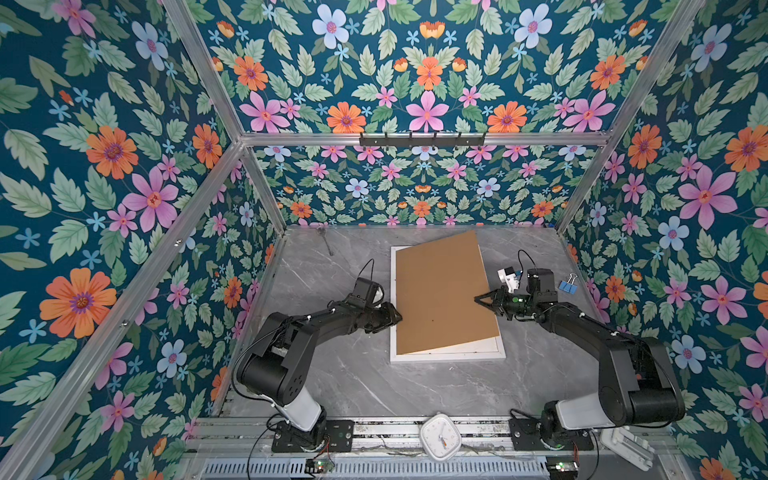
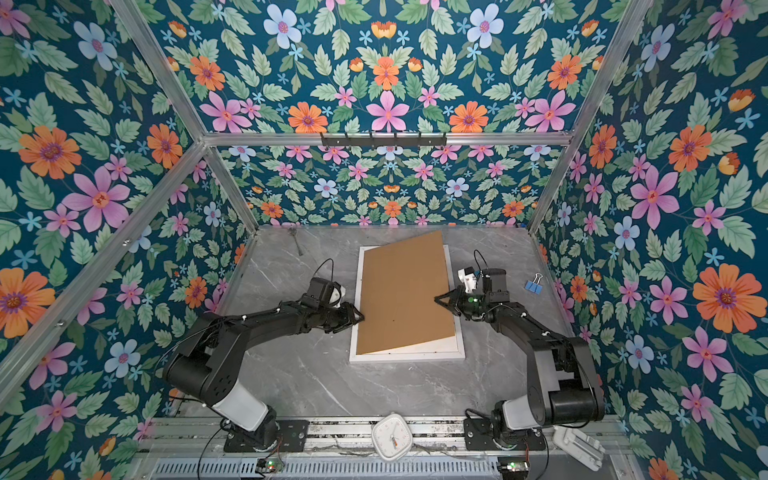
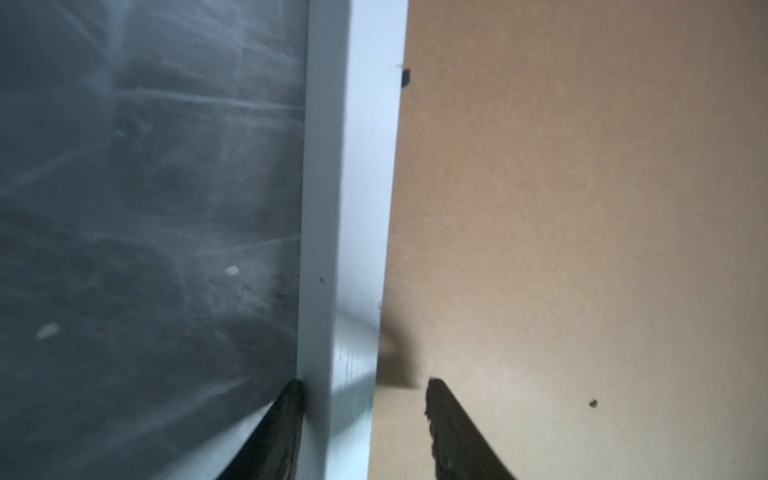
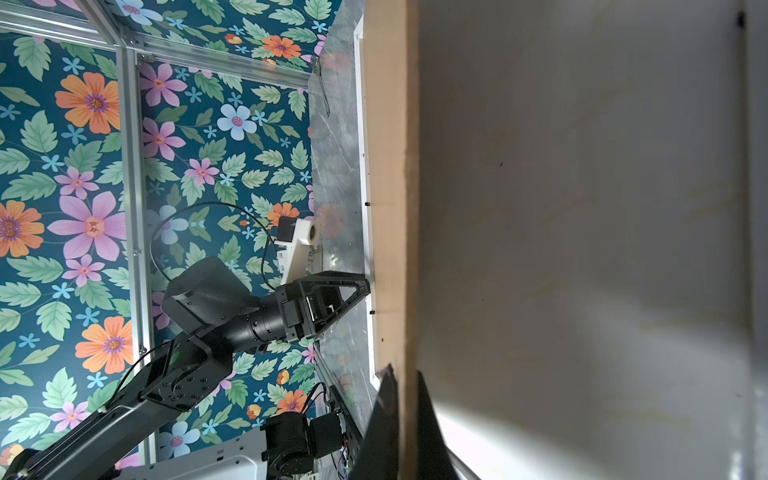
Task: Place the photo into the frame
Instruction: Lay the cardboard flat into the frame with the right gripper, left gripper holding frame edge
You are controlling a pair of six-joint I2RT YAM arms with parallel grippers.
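Note:
The white frame (image 1: 446,358) (image 2: 407,357) lies flat on the grey marble table. A brown backing board (image 1: 440,291) (image 2: 401,291) leans over it, with its left edge down in the frame and its right edge raised. My right gripper (image 1: 478,298) (image 4: 404,371) is shut on that raised edge. My left gripper (image 1: 398,318) (image 3: 365,381) is open and straddles the frame's left border (image 3: 349,208), one finger outside it and one over the board (image 3: 582,208). A white sheet (image 4: 582,249) (image 1: 469,344) lies inside the frame under the board. I cannot tell whether it is the photo.
A blue binder clip (image 1: 566,286) lies right of the frame, behind my right wrist. A metal spoon (image 1: 326,241) rests at the back left. A white clock (image 1: 440,436) sits on the front rail between the arm bases, and a white plastic part (image 1: 627,451) at the front right.

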